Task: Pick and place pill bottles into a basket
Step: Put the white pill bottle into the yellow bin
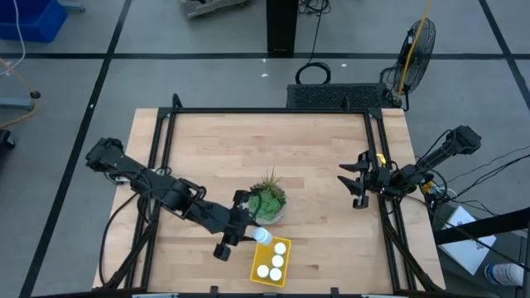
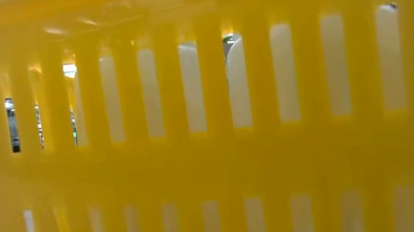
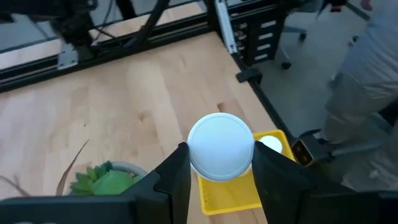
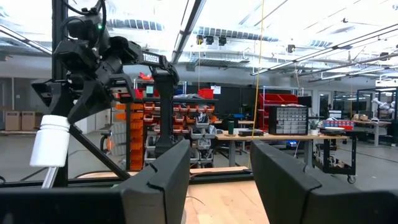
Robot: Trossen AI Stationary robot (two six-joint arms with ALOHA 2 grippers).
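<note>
One pill bottle (image 3: 221, 147) clamped in left fingers (image 3: 171, 180) above basket (image 1: 271, 261) rim; right fingers (image 4: 168, 180) apart.

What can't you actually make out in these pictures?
- Low view: the yellow basket wall fills the frame, hiding table and arms; bottles show only as pale shapes through the slots.
- Left wrist view: the held bottle covers most of the basket's inside.
- High view: bottles in the basket are too small for labels.
- Right wrist view: basket not visible.

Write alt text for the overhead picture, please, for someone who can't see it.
The left hand holds a white pill bottle at the yellow basket, which contains four bottles, beside a potted plant. The right hand waits, open, at the table's right edge.
</note>
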